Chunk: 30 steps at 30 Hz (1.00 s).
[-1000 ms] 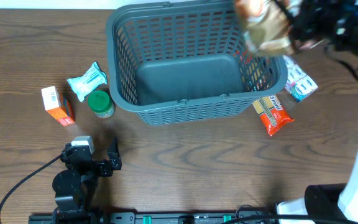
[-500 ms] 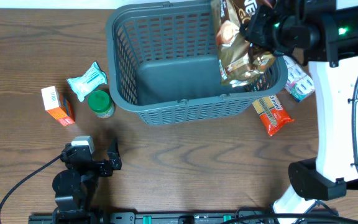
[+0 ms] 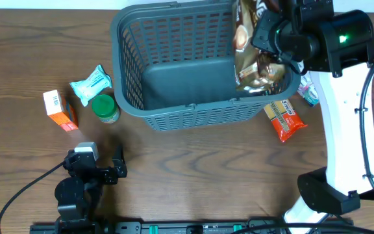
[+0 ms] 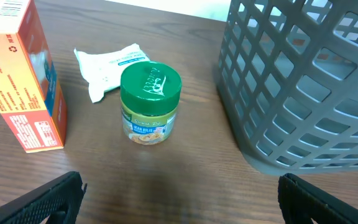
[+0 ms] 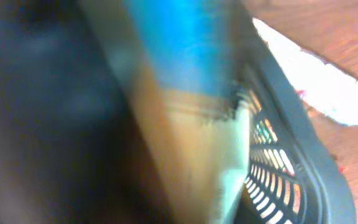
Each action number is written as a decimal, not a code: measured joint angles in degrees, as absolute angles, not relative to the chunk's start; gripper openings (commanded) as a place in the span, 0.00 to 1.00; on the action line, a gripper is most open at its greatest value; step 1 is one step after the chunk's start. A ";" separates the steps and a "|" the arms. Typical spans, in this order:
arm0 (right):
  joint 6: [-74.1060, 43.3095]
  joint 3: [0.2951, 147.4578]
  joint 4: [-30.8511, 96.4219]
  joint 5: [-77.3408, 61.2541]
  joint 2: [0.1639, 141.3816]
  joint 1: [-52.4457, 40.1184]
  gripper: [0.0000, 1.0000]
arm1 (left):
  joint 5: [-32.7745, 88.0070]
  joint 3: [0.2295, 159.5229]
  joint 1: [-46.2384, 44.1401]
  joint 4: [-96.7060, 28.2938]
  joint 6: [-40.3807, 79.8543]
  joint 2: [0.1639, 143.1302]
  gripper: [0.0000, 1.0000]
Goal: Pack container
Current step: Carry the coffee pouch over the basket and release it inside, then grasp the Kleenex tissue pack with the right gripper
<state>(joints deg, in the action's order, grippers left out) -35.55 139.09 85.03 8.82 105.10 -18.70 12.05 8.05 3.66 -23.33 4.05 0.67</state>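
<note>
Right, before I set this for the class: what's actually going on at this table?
The right gripper holds a brown snack bag over the right side of the grey basket, with the bag's lower end dipping inside. The basket floor otherwise looks bare. The left gripper sits open and idle, facing a green-lidded jar, an orange box and a white packet.
</note>
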 measured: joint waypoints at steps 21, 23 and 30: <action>-23.64 151.44 86.50 9.74 98.96 0.27 0.99 | 12.05 8.05 3.66 -23.33 4.05 0.67 0.99; -20.67 150.69 86.17 8.54 100.29 4.78 0.99 | 12.05 8.05 3.66 -23.33 4.05 0.67 0.98; -7.62 148.42 83.20 0.95 110.19 17.74 0.99 | 12.05 8.05 3.66 -23.33 4.05 0.67 0.99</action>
<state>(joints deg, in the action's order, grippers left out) -7.62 148.42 83.20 0.95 110.19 17.74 12.05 8.05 3.66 -23.33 4.05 0.67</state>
